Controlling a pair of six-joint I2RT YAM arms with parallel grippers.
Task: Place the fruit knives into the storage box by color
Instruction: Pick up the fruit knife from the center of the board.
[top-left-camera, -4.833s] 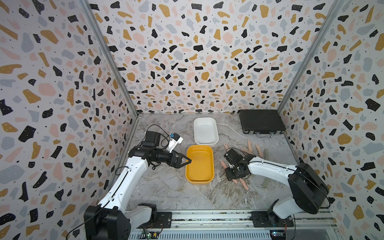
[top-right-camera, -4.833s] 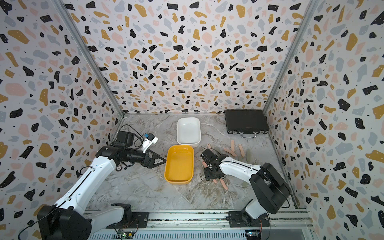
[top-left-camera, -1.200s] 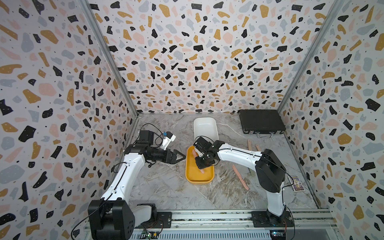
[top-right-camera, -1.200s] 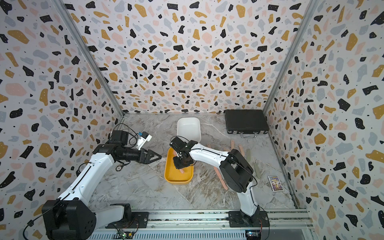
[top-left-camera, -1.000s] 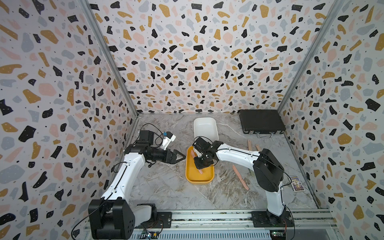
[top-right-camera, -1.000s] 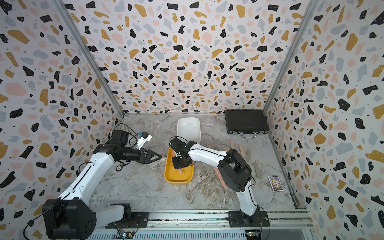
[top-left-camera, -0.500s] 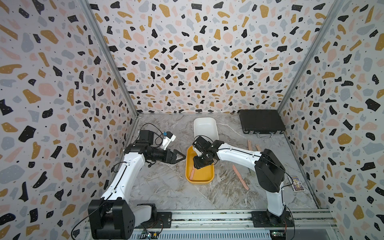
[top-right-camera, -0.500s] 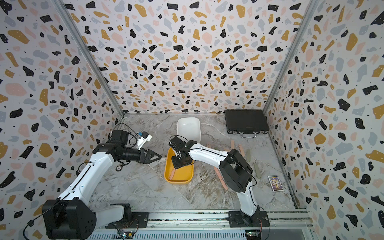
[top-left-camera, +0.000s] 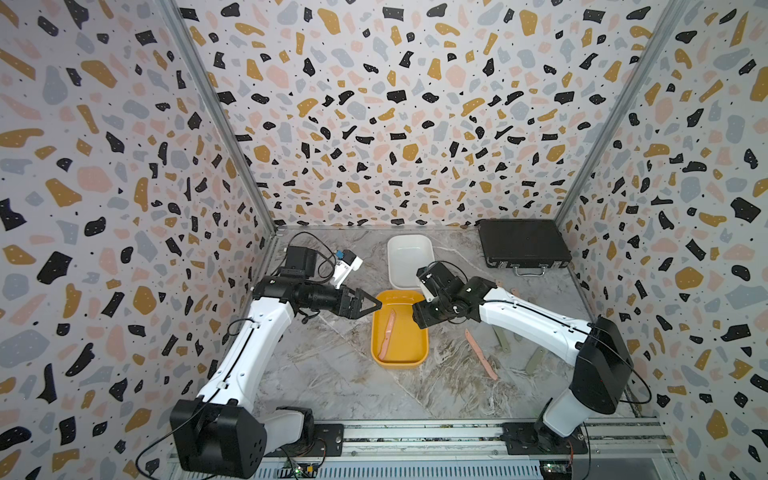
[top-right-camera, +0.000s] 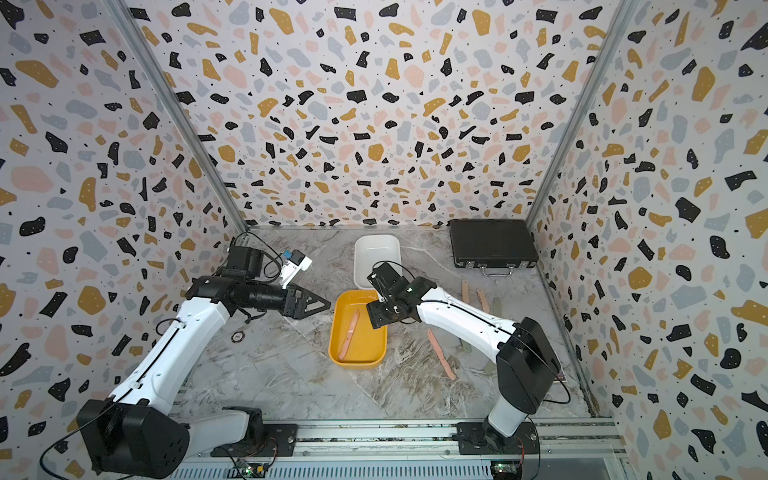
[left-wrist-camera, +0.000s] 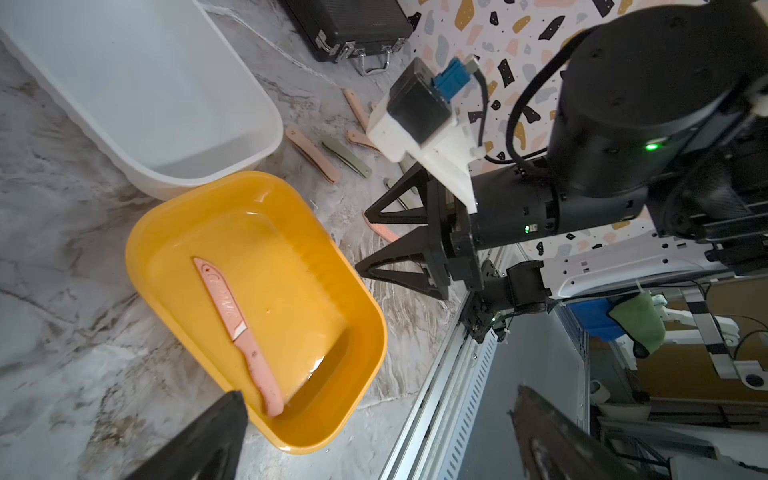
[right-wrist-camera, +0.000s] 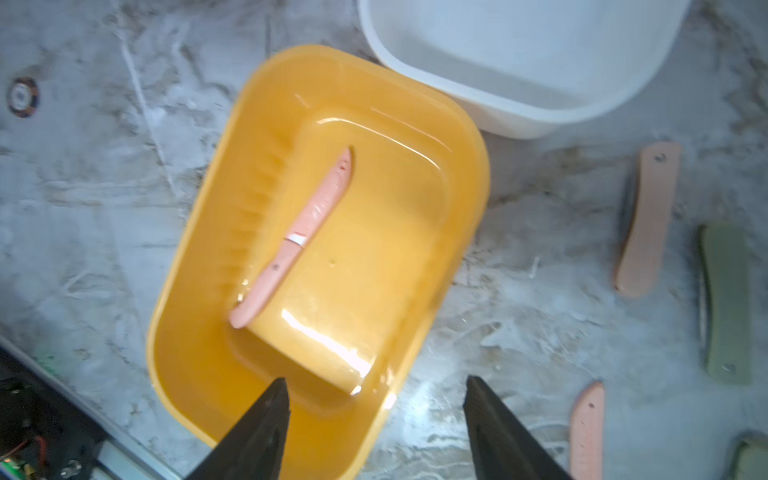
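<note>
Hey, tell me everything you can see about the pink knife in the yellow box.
The pink knife is slim, pale pink and plastic-looking, with a pointed blade, a thin white band where blade meets handle, and a rounded handle bearing a small dot. It lies slantwise on the floor of the yellow box, alone there, touching only the box.

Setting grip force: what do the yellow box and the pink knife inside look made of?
Yellow box: likely glossy moulded plastic, given bright glare streaks and rounded corners. Pink knife: seemingly matte plastic or coated, uniformly pink without metallic shine; blade core unclear.
</note>
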